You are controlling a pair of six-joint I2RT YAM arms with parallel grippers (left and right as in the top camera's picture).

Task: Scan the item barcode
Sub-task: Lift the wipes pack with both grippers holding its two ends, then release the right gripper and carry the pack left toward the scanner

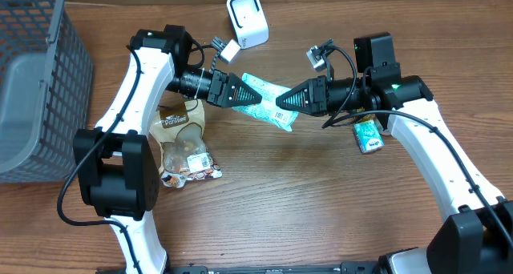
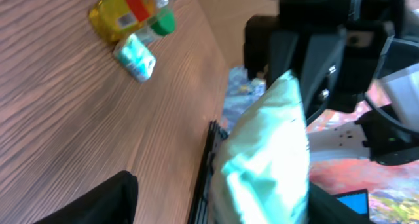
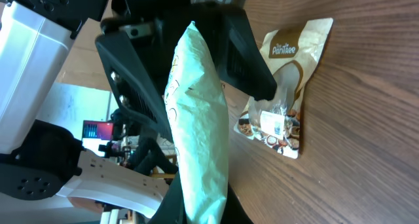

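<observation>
Centre frame: mint pouch [image 1: 262,106] looked soft, light. Right end effector [image 1: 284,103] was clenched on one end; left end effector [image 1: 239,92] stood released. Best gripped at seams.

Brown pouch [image 3: 292,70] is printed "The PanTree"

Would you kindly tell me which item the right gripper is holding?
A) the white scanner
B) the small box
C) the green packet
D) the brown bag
C: the right gripper is shut on one end of the green packet, which is lifted off the table.
</observation>
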